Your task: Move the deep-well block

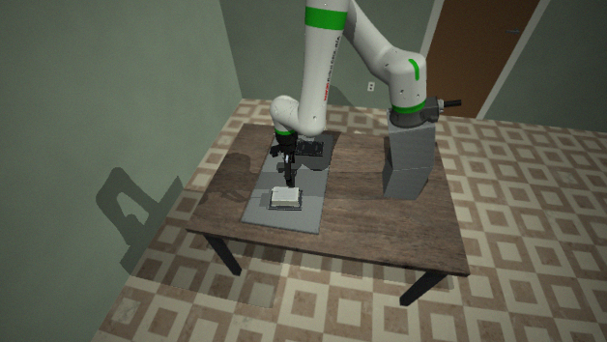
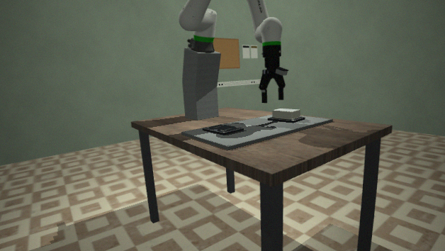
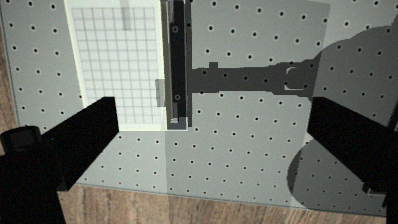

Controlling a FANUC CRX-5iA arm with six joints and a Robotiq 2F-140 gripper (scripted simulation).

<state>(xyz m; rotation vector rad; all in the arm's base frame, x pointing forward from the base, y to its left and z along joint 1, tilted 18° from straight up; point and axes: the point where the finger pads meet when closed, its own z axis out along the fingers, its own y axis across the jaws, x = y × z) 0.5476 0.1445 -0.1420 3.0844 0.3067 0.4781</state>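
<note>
Retreat after the place: deep-well block [image 2: 286, 113] sits in nest N2 [image 2: 297, 120].
Our pincer [image 2: 272, 96] hangs spread and empty above the worktop [image 2: 319, 142], seemingly off to the block's side; next we only move clear and leave it there.

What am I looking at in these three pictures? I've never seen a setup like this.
A white robot arm stands on a grey pedestal on a wooden table. One picture looks down from above, one from the side, and one from a camera at the arm's wrist. On a grey perforated plate sit a white deep-well block in one nest and an empty dark nest. The end effector hangs open above the table, beside the block, holding nothing.
</note>
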